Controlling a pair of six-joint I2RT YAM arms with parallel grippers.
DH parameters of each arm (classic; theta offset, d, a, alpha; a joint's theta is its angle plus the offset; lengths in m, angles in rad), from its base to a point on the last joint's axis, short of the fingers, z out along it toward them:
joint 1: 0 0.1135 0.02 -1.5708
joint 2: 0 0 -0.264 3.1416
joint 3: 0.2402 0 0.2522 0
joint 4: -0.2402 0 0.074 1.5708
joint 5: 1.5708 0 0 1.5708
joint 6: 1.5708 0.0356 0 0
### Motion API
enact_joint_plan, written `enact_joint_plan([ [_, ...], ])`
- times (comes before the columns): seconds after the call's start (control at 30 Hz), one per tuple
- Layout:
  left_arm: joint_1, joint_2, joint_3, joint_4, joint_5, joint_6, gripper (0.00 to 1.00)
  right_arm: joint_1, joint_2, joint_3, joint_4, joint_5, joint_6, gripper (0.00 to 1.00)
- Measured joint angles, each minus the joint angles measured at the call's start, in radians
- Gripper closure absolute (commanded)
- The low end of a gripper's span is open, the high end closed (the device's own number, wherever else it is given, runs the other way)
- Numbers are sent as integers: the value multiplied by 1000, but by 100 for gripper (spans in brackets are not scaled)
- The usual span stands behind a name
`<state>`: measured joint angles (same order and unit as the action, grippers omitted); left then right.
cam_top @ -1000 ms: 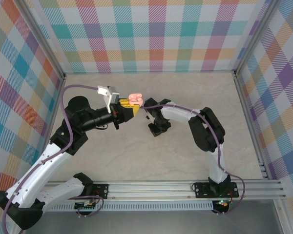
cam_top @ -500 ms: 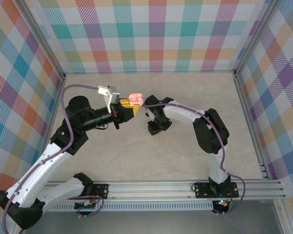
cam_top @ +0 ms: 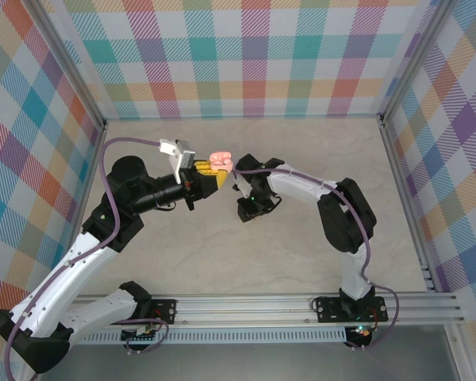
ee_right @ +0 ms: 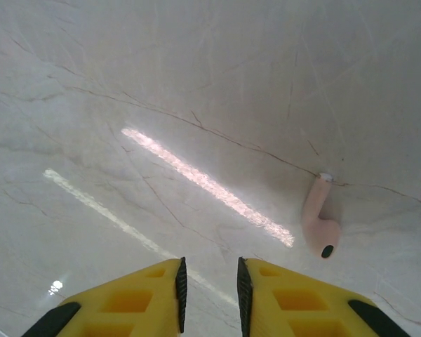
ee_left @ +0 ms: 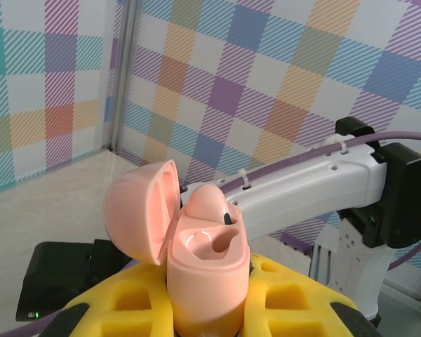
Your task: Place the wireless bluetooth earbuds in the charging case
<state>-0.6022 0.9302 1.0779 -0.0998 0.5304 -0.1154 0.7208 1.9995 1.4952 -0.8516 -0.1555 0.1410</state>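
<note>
Left gripper pinches the pink case, upright, raised above the surface. Lid hinged open to the left. One pink earbud sits in the far slot; near slot bare. Right gripper points down at the surface, fingers nearly together with a narrow gap, pinching nothing. Second earbud lies flat on the surface, ahead and right of those fingers in the right wrist view, not touching them.

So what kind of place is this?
Probably a robot testing booth: two robot arms bolted to a metal rail, a marble-look table, and colourful checked walls closing it in.
</note>
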Motion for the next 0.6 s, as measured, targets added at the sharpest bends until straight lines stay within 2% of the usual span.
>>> enact_joint_plan([
  [0.2,0,0,0,0,0,0,95,0,53,0,-18,62,12,79],
  [0.6,0,0,0,0,0,0,95,-12,79,15,-43,200,68,79],
])
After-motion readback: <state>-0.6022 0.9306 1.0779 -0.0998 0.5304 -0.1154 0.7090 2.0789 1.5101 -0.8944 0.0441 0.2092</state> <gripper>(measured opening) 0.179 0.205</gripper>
